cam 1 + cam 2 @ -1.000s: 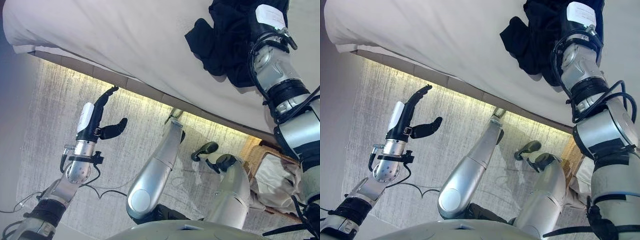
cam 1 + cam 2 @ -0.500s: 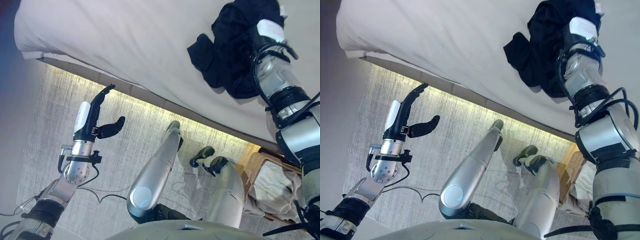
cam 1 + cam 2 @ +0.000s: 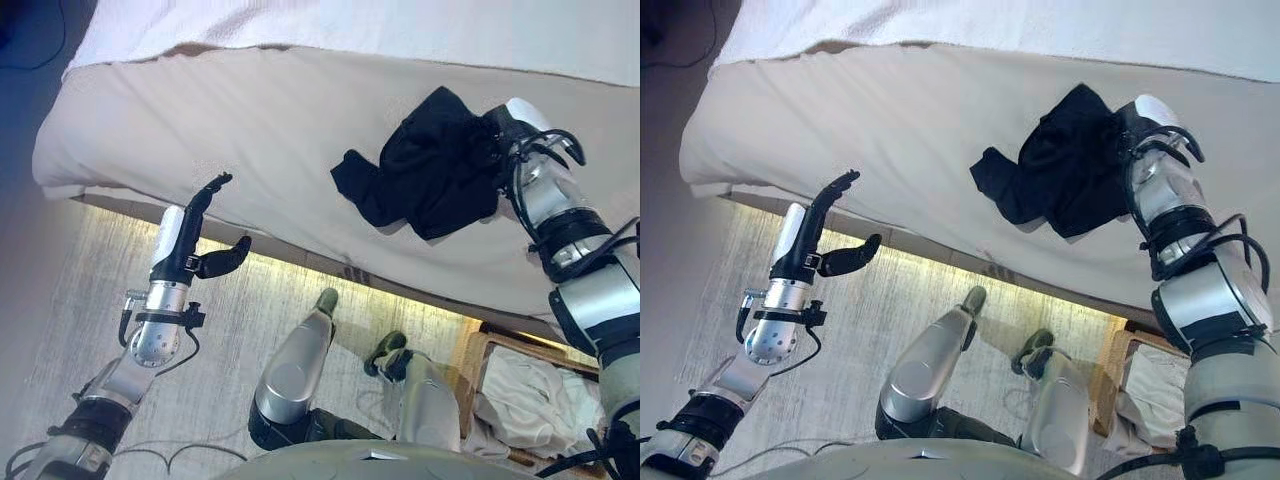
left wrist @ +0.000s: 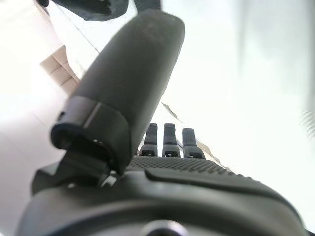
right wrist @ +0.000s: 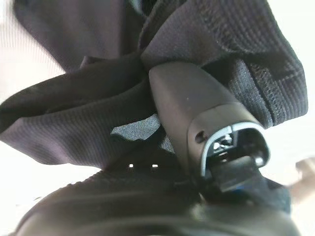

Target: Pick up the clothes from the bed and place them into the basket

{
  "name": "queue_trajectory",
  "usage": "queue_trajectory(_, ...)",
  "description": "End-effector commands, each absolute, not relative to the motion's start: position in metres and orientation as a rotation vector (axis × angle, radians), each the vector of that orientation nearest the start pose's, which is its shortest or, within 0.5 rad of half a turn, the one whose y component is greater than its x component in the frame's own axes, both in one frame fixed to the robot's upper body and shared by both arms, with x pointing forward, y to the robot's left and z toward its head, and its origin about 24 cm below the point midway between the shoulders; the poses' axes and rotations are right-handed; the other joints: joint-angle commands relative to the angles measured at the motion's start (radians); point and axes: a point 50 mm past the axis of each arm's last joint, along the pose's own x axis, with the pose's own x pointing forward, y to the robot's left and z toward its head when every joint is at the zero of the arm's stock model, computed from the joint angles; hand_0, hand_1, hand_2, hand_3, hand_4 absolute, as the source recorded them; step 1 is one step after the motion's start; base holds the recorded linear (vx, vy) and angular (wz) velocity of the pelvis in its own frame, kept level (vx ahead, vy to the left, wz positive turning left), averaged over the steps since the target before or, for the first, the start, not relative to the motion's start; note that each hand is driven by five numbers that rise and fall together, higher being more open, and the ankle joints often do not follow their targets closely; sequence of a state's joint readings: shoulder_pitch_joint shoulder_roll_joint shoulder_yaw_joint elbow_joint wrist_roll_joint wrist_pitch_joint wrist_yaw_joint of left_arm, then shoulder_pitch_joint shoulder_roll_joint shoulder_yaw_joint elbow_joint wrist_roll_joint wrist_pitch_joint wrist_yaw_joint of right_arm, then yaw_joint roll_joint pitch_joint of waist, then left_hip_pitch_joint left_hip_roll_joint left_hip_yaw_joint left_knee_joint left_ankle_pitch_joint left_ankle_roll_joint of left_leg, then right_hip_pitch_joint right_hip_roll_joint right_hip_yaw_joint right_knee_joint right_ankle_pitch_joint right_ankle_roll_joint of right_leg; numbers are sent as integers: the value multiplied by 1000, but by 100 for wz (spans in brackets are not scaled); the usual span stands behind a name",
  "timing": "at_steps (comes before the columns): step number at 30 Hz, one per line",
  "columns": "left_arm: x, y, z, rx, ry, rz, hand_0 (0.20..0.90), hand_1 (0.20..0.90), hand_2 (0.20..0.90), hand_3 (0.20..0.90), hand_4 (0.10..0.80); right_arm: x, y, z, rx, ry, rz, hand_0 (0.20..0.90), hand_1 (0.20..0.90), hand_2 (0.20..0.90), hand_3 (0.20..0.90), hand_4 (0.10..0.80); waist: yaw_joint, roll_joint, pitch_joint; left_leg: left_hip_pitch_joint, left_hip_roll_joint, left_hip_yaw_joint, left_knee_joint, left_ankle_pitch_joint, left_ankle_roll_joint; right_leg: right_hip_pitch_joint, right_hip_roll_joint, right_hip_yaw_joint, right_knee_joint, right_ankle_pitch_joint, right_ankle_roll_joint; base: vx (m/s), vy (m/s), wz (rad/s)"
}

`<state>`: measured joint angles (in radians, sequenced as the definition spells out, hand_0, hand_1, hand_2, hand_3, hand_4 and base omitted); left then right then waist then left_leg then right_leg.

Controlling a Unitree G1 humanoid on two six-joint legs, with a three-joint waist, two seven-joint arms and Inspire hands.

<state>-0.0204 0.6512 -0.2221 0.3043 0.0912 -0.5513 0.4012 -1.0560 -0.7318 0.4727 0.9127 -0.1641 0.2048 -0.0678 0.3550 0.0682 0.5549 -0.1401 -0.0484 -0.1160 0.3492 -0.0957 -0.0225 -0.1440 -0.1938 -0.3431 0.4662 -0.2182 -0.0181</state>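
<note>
Black garment (image 3: 425, 160) pinched by right robot hand (image 5: 197, 123); no writing readable.

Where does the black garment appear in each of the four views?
Left eye view: black garment on the bed, upper right of centre, at the right hand.
Right eye view: upper right of centre, same spot.
Left wrist view: partly in it, at the top edge, left of centre.
Right wrist view: fills the picture past the thumb.
Shared landmark: the right hand.
</note>
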Motion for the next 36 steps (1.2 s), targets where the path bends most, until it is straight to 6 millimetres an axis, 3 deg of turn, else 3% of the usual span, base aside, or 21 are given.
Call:
queue_trajectory(1,236,256,60,639,-344,108,900,900,900,900,800,386,-293,250,-1093,-94,-389,300,300,300,200,100,-37,-52,-191,-31,-5,-20,-60,25,3,79,35,-60,-87,23,-12,134,2,-19)
queue_trajectory(4,232,260,47,657,-265,100,900,900,900,900,800,378,-298,257,-1049,-140,-375,300,300,300,200,100,-80,-80,-257,55,11,15,-131,28,-1,155,64,-26,-192,54,8,133,1,-17)
queue_trajectory(11,234,263,35,666,-205,113,900,900,900,900,800,362,-315,277,-1016,-230,-425,300,300,300,200,100,-169,-103,-355,143,42,88,-236,45,-2,204,88,34,-299,107,40,72,5,-30)
queue_trajectory(22,235,272,15,698,-118,136,900,900,900,900,800,317,-360,331,-1085,-337,-607,300,300,300,200,100,-305,-127,-442,236,66,211,-370,48,-1,218,108,144,-423,178,93,4,21,-40)
queue_trajectory(28,236,279,12,721,-96,159,900,900,900,900,800,290,-382,346,-1113,-330,-711,300,300,300,200,100,-366,-140,-463,251,75,271,-365,20,5,199,115,210,-452,201,106,-15,19,-48)
queue_trajectory(36,238,282,9,742,-69,145,900,900,900,900,800,265,-405,354,-1090,-298,-796,300,300,300,200,100,-426,-144,-473,258,84,306,-341,-5,13,173,133,275,-446,203,108,-35,12,-33)
